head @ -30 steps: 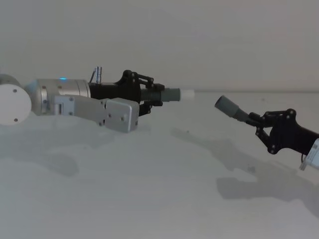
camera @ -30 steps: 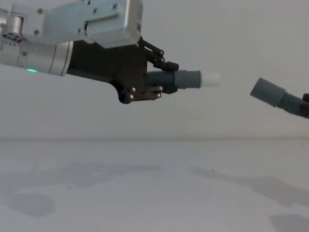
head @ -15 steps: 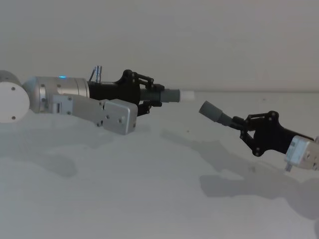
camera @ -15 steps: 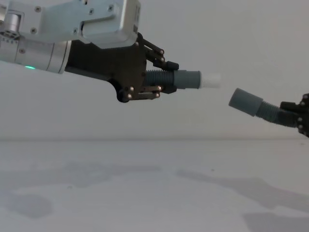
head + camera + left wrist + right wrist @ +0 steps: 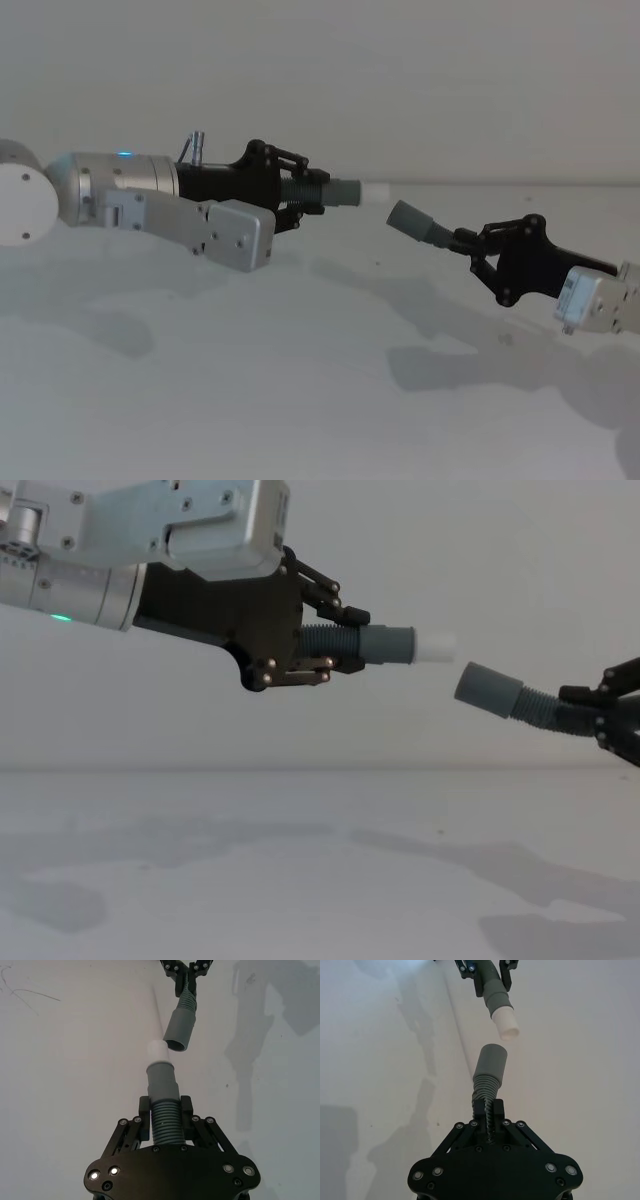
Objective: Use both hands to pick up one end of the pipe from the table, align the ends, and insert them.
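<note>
Black and multi-fingered, the left gripper (image 5: 303, 192) on its thick silver cylindrical arm (image 5: 130, 178) is clenched around the ribbed body of the shorter dark-grey corrugated hose piece (image 5: 338, 190). It holds the piece level, well above the wide white matte table (image 5: 300, 400). Straight ahead of its fingers juts the piece's narrow white tip (image 5: 376, 190). Just beyond that tip and slightly lower (a small gap shows in the chest view) sits the smooth grey cuff (image 5: 408, 218) of the second corrugated hose piece (image 5: 442, 235). This piece tilts up toward the tip and is clamped by the black right gripper (image 5: 478, 252) reaching in from the opposite side.
</note>
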You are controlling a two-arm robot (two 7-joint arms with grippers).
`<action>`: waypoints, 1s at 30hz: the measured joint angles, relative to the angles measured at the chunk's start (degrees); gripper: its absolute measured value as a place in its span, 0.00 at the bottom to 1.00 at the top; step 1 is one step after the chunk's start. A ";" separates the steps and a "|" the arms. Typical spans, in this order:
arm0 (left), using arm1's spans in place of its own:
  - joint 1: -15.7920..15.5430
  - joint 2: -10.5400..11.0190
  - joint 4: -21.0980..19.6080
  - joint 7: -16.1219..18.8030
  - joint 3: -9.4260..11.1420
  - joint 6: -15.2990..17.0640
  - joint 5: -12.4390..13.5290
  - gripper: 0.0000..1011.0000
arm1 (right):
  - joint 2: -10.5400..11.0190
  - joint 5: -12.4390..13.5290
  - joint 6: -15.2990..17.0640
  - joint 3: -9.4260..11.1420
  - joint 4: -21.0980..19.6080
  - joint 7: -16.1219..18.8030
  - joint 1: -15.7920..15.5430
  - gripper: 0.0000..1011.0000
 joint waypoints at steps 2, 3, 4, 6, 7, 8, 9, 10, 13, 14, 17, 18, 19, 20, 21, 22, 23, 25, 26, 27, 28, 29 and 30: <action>-0.01 0.01 0.00 -0.02 0.01 -0.04 0.01 0.33 | 0.03 -0.40 -0.41 -0.12 0.22 -0.07 0.32 0.07; -0.01 0.01 0.00 -0.02 0.02 -0.05 0.02 0.33 | 0.06 -0.56 -0.60 -0.22 0.39 -0.10 0.55 0.07; -0.02 0.02 0.00 -0.03 0.02 -0.06 0.03 0.33 | 0.11 -0.93 -1.03 -0.34 0.62 -0.13 0.92 0.07; -0.03 0.03 0.00 -0.03 0.04 -0.08 0.04 0.33 | 0.17 -1.52 -1.74 -0.53 1.10 -0.21 1.48 0.07; -0.03 0.03 0.00 -0.04 0.04 -0.09 0.05 0.33 | 0.20 -1.79 -2.11 -0.60 1.25 -0.26 1.73 0.07; -0.04 0.04 0.00 -0.04 0.04 -0.09 0.06 0.33 | 0.22 -1.96 -2.38 -0.69 1.43 -0.29 1.93 0.07; -0.04 0.04 0.00 -0.04 0.04 -0.10 0.06 0.33 | 0.23 -2.16 -2.66 -0.73 1.51 -0.32 2.05 0.07; -0.04 0.05 0.00 -0.04 0.04 -0.10 0.07 0.33 | 0.32 -2.58 -3.31 -0.89 1.84 -0.38 2.51 0.07; -0.06 0.05 0.00 -0.04 0.04 -0.12 0.08 0.33 | 0.44 -3.32 -4.50 -1.18 2.44 -0.54 3.38 0.07; -0.06 0.05 0.00 -0.04 0.04 -0.13 0.08 0.33 | 0.48 -3.50 -4.78 -1.23 2.57 -0.58 3.57 0.07; -0.08 0.05 0.00 -0.04 0.04 -0.14 0.08 0.33 | 0.63 -4.42 -6.35 -1.46 3.28 -0.78 4.60 0.07; -0.08 0.05 0.00 -0.04 0.04 -0.15 0.08 0.33 | 0.63 -4.42 -6.35 -1.46 3.28 -0.78 4.60 0.07; -0.08 0.05 0.00 -0.04 0.04 -0.15 0.08 0.33 | 0.67 -4.55 -6.63 -1.52 3.46 -0.82 4.80 0.07; -0.09 0.05 0.00 -0.04 0.04 -0.16 0.08 0.33 | 0.74 -4.86 -7.18 -1.59 3.72 -0.93 5.18 0.07; -0.09 0.05 0.00 -0.04 0.04 -0.17 0.08 0.33 | 0.76 -5.04 -7.52 -1.61 3.84 -0.99 5.35 0.07; -0.10 0.05 0.00 -0.04 0.04 -0.18 0.08 0.33 | 0.84 -5.29 -8.00 -1.65 4.06 -1.08 5.71 0.07; -0.10 0.05 0.00 -0.03 0.04 -0.18 0.08 0.33 | 0.89 -5.40 -8.23 -1.67 4.19 -1.12 5.93 0.07; -0.10 0.05 0.00 -0.03 0.04 -0.19 0.08 0.33 | 1.02 -5.71 -8.91 -1.72 4.49 -1.21 6.43 0.07; -0.10 0.04 -0.01 -0.03 0.04 -0.19 0.08 0.33 | 1.08 -5.83 -9.17 -1.74 4.57 -1.26 6.57 0.07; -0.10 0.05 0.00 -0.03 0.04 -0.19 0.08 0.33 | 1.13 -5.92 -9.36 -1.76 4.65 -1.30 6.72 0.07; -0.10 0.05 0.00 -0.03 0.04 -0.19 0.08 0.33 | 1.19 -6.00 -9.54 -1.79 4.74 -1.34 6.90 0.07; -0.10 0.05 0.00 -0.03 0.04 -0.19 0.08 0.33 | 1.28 -6.17 -9.93 -1.82 4.86 -1.42 7.15 0.07; -0.09 0.05 0.00 -0.03 0.04 -0.19 0.08 0.33 | 1.39 -6.27 -10.21 -1.86 4.95 -1.46 7.39 0.07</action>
